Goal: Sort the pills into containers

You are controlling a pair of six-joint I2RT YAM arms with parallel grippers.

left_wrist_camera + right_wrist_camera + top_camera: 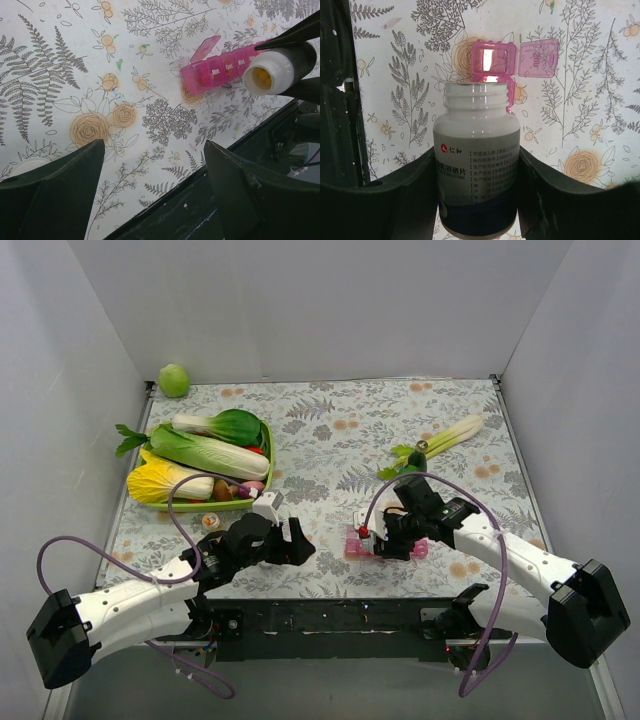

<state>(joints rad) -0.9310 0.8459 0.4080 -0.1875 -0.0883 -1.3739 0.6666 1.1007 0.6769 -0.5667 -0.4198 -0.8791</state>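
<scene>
The pink pill organizer (360,545) lies on the floral cloth near the front edge, under my right gripper. In the left wrist view the organizer (220,72) has its end lid up. In the right wrist view one lid stands open. My right gripper (477,170) is shut on a white pill bottle (477,150) with no cap, held tipped with its mouth at the organizer's open end. Yellow pills (262,77) show inside the bottle's mouth (272,75). My left gripper (155,170) is open and empty, low over the cloth, left of the organizer.
A green oval tray (266,455) of vegetables stands at the back left, with a green ball (174,380) in the far corner. A leafy vegetable (440,445) lies behind the right arm. A small round white object (210,522) lies near the left arm. A black rail (330,615) runs along the front edge.
</scene>
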